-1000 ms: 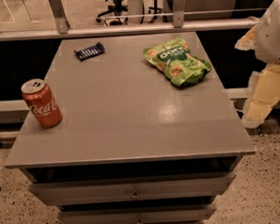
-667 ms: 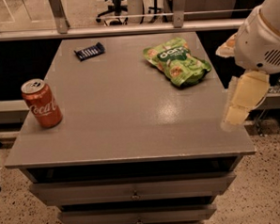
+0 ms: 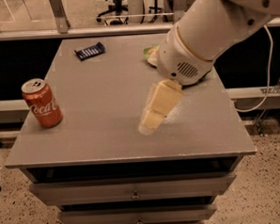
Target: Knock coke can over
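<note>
- Compared with 0.7 s before, the gripper (image 3: 150, 123) has moved from the right edge of the table (image 3: 99, 139) toward its middle, and the white arm (image 3: 211, 30) now covers much of the upper right of the view.
- At this moment the gripper hangs low over the table top, tilted down to the left, a little in front of the middle.
- The gripper is open.
- The coke can (image 3: 42, 103) stands upright near the left edge of the table, toward the front, with its silver top showing.
- Gripper and can are well apart; bare table top lies between them.
- 1 green snack bag (image 3: 150, 55) is mostly hidden behind the arm; only a corner shows.
- 1 dark blue packet (image 3: 90, 51) lies flat near the back left.
- Below the table top are drawers (image 3: 134, 189).
</note>
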Action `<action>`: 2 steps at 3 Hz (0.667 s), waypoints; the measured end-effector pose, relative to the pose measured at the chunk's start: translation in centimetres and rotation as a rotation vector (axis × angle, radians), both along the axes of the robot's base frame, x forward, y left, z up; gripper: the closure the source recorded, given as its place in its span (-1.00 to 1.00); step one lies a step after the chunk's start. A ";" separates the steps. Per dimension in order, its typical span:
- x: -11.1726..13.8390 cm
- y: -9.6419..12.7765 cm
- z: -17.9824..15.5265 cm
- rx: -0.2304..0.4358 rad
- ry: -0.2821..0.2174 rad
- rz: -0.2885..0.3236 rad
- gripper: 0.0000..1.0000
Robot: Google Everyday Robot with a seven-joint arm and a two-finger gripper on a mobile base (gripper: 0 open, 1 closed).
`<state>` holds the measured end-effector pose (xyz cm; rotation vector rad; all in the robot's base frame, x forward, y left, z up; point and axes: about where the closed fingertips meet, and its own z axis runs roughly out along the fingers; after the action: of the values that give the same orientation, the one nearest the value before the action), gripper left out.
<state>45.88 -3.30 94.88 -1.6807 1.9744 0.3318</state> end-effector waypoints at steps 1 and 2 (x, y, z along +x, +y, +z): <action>0.5 2.0 0.4 0.035 -0.014 -0.003 -1.00; 0.5 2.1 0.4 0.035 -0.014 -0.002 -1.00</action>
<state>46.33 -1.25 95.28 -1.6543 1.9493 0.3511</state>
